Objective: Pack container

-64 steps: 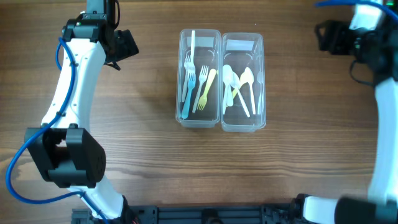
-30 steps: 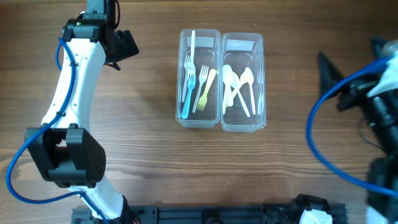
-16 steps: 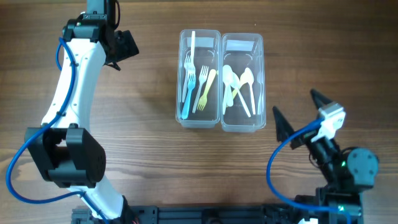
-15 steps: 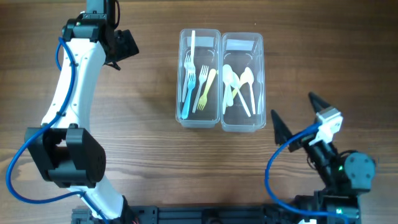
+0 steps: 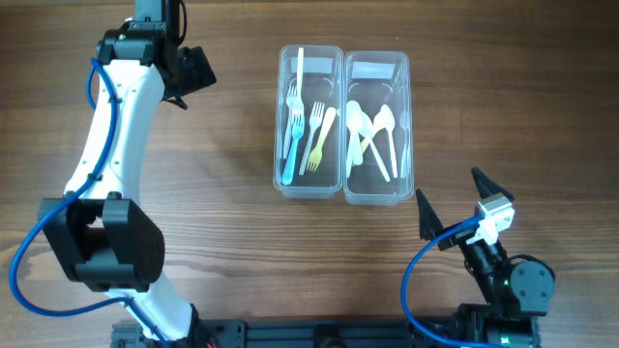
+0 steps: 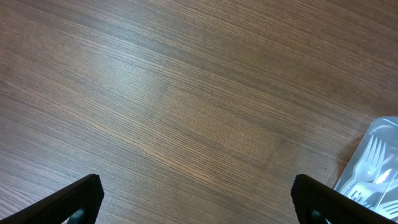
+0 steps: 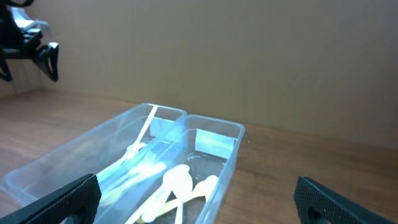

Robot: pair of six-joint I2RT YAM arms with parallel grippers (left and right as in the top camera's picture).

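Two clear plastic containers stand side by side mid-table. The left container (image 5: 310,184) holds blue, white and yellow forks (image 5: 308,126). The right container (image 5: 378,193) holds several white and yellow spoons (image 5: 372,135). Both show in the right wrist view, fork container (image 7: 37,171) and spoon container (image 7: 231,152). My left gripper (image 5: 193,72) is open and empty at the far left, over bare wood (image 6: 199,211). My right gripper (image 5: 453,198) is open and empty at the near right, just off the spoon container's near right corner (image 7: 196,205).
The fork container's corner (image 6: 376,168) shows at the right edge of the left wrist view. A plain wall (image 7: 217,50) stands behind the table. The left arm (image 5: 111,145) runs along the table's left side.
My right arm has swung from the far right corner back to the near right, folding down close to its base. The left arm and containers have not moved.
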